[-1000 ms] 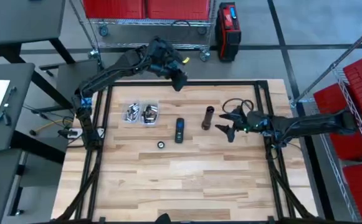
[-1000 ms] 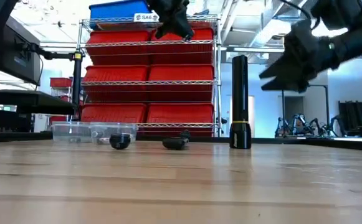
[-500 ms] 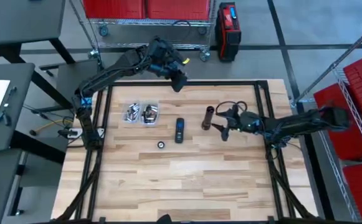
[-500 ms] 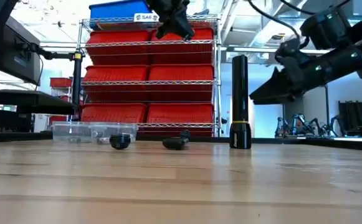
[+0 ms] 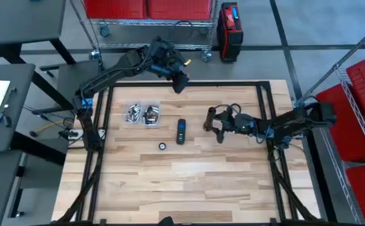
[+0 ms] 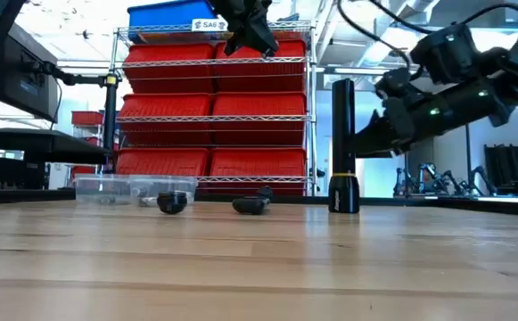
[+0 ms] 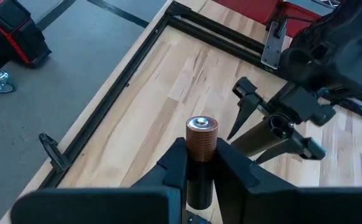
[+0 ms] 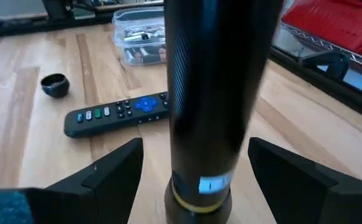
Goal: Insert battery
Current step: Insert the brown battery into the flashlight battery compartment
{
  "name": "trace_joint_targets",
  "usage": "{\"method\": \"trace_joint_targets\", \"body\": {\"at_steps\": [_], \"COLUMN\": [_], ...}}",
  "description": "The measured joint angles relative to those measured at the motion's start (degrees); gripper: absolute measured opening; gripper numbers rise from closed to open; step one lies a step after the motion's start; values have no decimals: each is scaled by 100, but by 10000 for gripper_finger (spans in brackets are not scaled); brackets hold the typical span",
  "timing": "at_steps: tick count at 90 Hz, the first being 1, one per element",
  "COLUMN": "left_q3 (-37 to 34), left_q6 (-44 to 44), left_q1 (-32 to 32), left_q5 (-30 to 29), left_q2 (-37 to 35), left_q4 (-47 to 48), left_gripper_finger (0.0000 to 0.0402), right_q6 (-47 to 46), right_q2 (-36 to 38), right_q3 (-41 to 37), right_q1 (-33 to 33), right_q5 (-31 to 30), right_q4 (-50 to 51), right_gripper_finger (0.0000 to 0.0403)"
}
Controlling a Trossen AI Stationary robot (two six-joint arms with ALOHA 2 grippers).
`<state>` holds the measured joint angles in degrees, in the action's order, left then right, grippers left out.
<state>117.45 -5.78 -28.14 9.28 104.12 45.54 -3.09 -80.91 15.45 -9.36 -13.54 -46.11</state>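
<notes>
Copper-capped battery (image 7: 202, 134) sits clamped between our left gripper's (image 7: 200, 163) fingers; our right gripper (image 8: 196, 171) spreads wide, the flashlight (image 8: 218, 93) upright between its fingers.

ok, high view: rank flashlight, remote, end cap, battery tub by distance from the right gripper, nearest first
1. flashlight: between the open fingers of the right gripper.
2. remote: toward the left arm's side.
3. end cap: beyond the remote, nearer the front edge.
4. battery tub: farthest, on the left.

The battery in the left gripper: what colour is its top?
Copper-coloured, with a silvery tip; the battery shows best in the left wrist view.
</notes>
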Motion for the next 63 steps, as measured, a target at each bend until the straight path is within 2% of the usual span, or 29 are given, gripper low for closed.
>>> {"method": "trace_joint_targets", "body": {"at_steps": [13,20,27,38,53,63], "left_q3": [0,-1,-2,-2,-4,-4], "left_q6": [4,4,11,105,129,62], "left_q1": [0,0,0,0,0,0], "left_q5": [3,4,4,4,254,645], "left_q2": [0,0,0,0,0,0], "left_q4": [0,2,-3,-22,-585,-1341], "left_gripper_finger": [28,28,28,28,28,28], "right_q6": [17,14,14,75,350,404], "right_q2": [-298,-325,-242,73,818,1277], "right_q3": [330,424,442,442,740,1458], "right_q1": [-18,-17,-16,-53,-355,-752], "right_q5": [0,0,0,16,30,518], "right_q4": [5,19,91,286,628,1947], "right_gripper_finger": [281,266,226,138,138,138]}}
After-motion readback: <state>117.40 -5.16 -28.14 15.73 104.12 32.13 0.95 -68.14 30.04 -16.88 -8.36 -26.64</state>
